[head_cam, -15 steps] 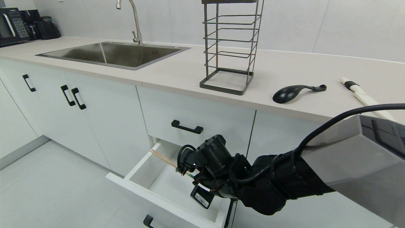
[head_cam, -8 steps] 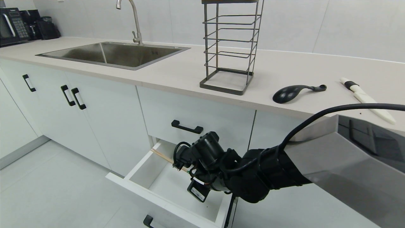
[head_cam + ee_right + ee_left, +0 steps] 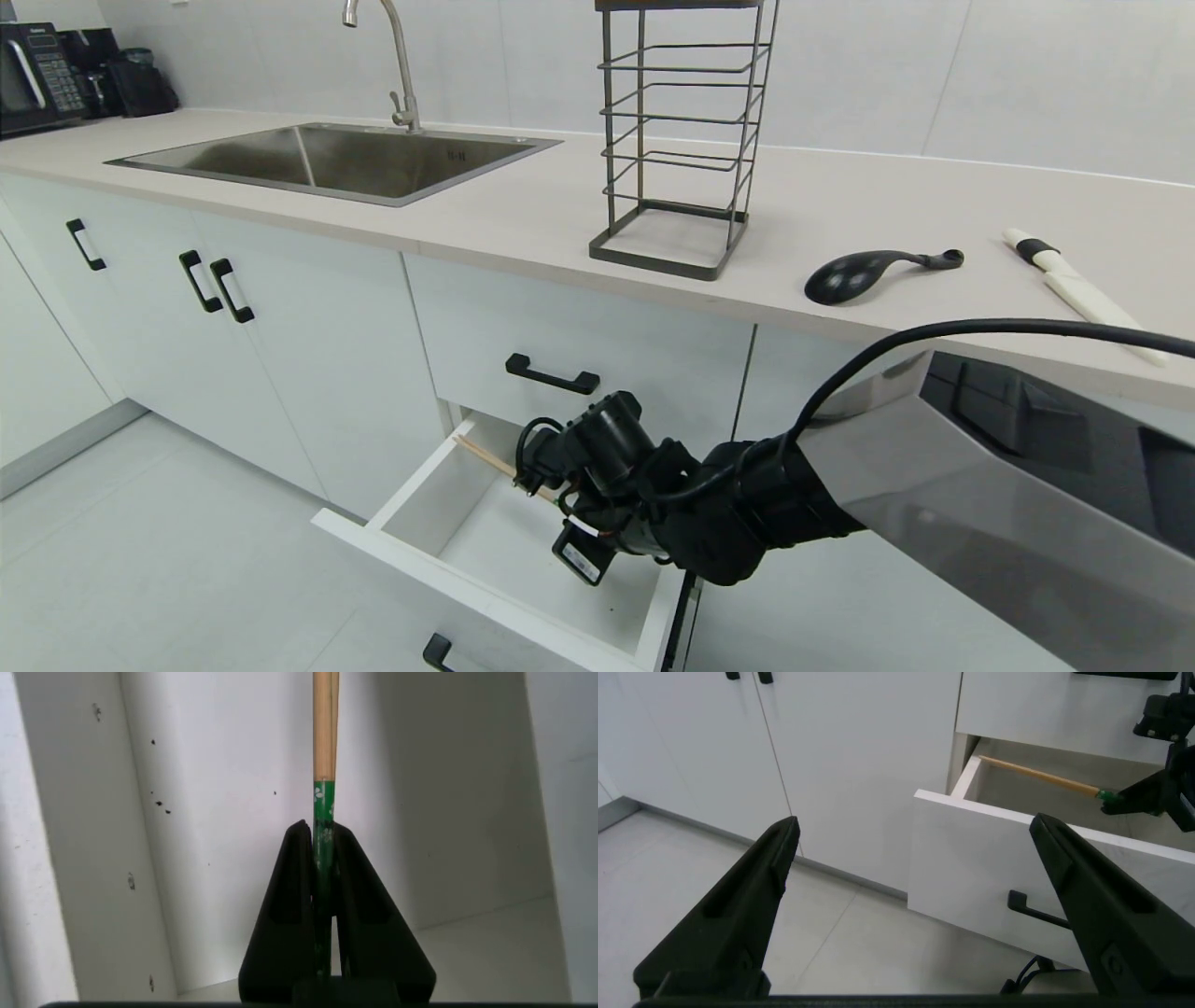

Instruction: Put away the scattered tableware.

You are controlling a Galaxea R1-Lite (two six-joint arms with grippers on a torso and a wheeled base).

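Wooden chopsticks (image 3: 487,456) are the item in hand. In the head view they slant over the open drawer (image 3: 485,597) below the counter (image 3: 523,215), their far ends by its back left corner. The right gripper (image 3: 549,493) holds their near ends, low above the drawer floor. A black spoon (image 3: 854,273) and a white knife (image 3: 1074,287) lie on the counter, well apart from the drawer, to the right of a wire rack (image 3: 681,149). I judge this to be the placing step for the chopsticks, with spoon and knife yet to be stowed.

From the left wrist, the left gripper (image 3: 915,833) hangs outside the drawer front with its claw spread wide and nothing in it. Beyond it the chopsticks (image 3: 1036,775) run along the back of the drawer.

From the right wrist, the claw is closed tight on the green ends of the chopsticks (image 3: 324,728), which point straight out over the white drawer floor (image 3: 215,812). Whether their tips touch the floor I cannot tell.

Next move, as I judge it: lower a little, spread the claw so the chopsticks drop flat, then lift clear without catching the drawer side.

Against the earlier frames, the right arm has pushed further left and deeper into the drawer, and more of the knife shows behind it. Spoon, knife and rack have not moved.
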